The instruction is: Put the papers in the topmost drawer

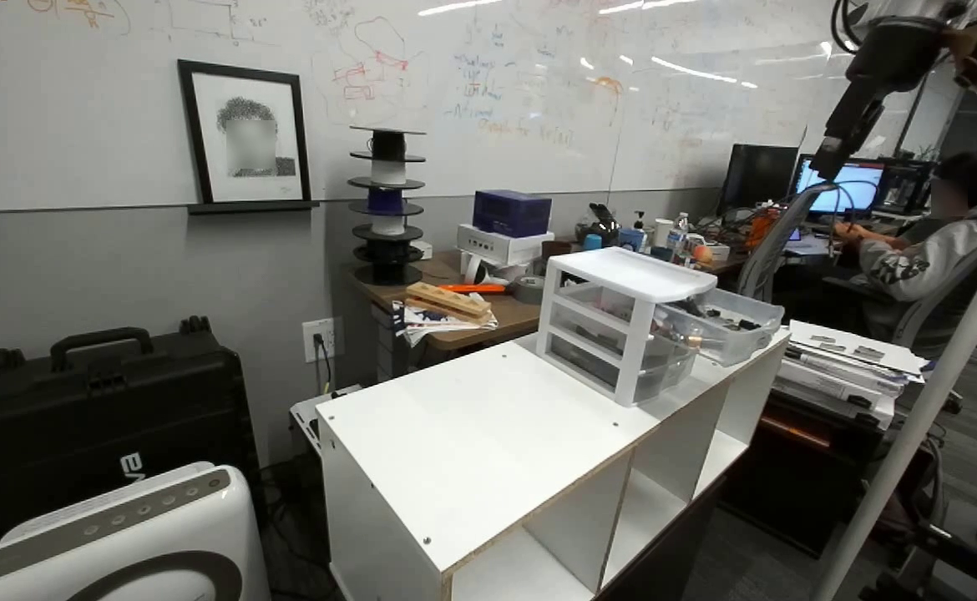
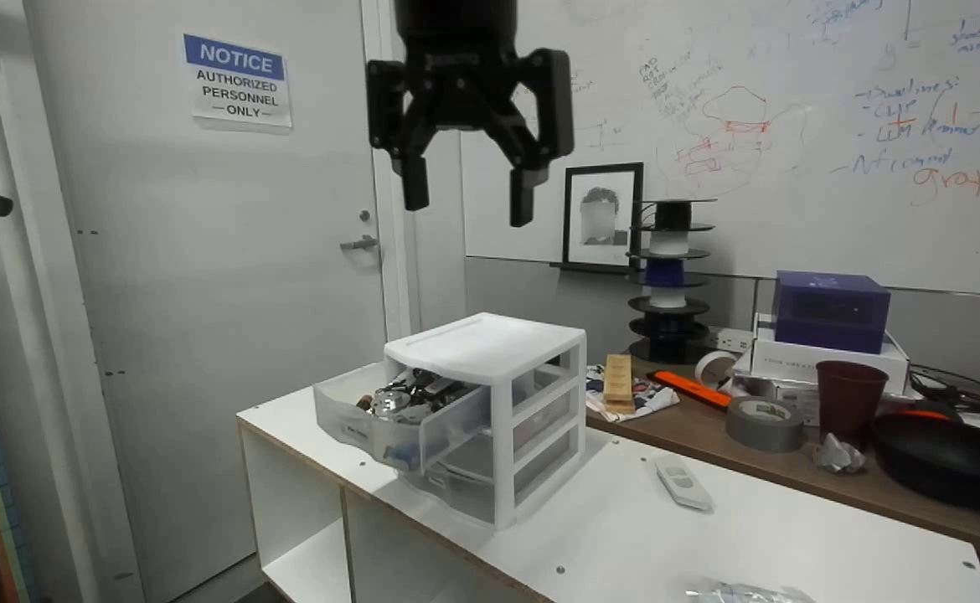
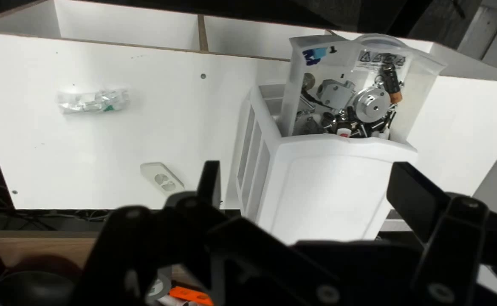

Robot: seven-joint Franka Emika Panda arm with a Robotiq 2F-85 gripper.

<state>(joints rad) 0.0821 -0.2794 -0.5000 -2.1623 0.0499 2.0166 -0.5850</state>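
You've got a big scribbled-on whiteboard (image 1: 438,92) at the back in both exterior views, then the brown desk (image 2: 683,429) and, running alongside that, the white shelf (image 1: 488,442).

Your little drawer unit (image 2: 502,419) stands upright on the shelf. The topmost drawer (image 2: 452,435) is pulled well out of its front and already pretty crammed with hardware (image 3: 335,94). As for the papers, there's a stack just past the drawer-unit end of the shelf; whether there are some on the brown desk too, I honestly can't tell from these views.

Your gripper (image 2: 469,203) hangs well above the unit, aimed down, fingers (image 3: 416,199) spread wide apart. In your wrist view the unit's white top shows in the gap between them.

Smaller stuff: a crinkly clear packet (image 3: 93,101) lies on the shelf, well apart from the unit, and a flat white gadget (image 3: 162,177) lies nearer to it, not touching. Tiniest bits worth telling you about: a round silver part (image 3: 371,105) in that drawer, with a black piece (image 3: 389,80) right by it.
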